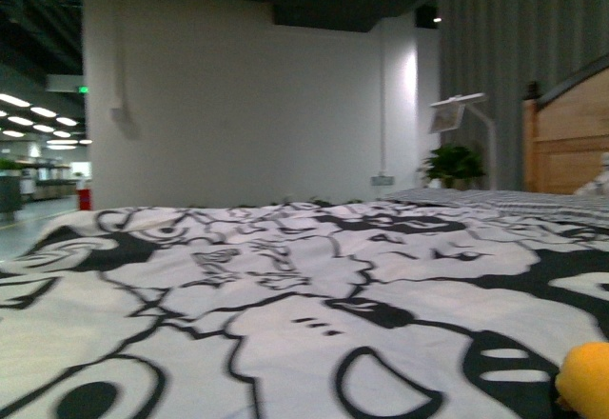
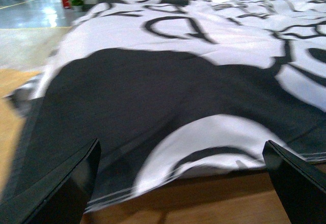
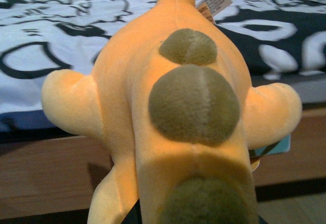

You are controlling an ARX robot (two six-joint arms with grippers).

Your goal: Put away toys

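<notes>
An orange-yellow plush toy (image 3: 168, 107) with olive-green bumps along its back fills the right wrist view, held in front of the bed's edge. My right gripper (image 3: 196, 219) is shut on the plush toy; its fingers are almost fully hidden under the fabric. A paper tag (image 3: 214, 2) hangs near the toy's far end. In the front view only a yellow corner of the plush toy (image 1: 585, 376) shows at the lower right. My left gripper (image 2: 181, 183) is open, its two dark fingers (image 2: 56, 188) wide apart with nothing between them, facing the bed's side.
A bed with a black-and-white cartoon duvet (image 1: 285, 286) spans the front view. Its wooden side rail (image 2: 219, 198) shows under the duvet's hem. A wooden headboard (image 1: 566, 138), a white lamp (image 1: 461, 109) and a potted plant (image 1: 452, 164) stand at the right. Open floor (image 2: 30, 15) lies beyond.
</notes>
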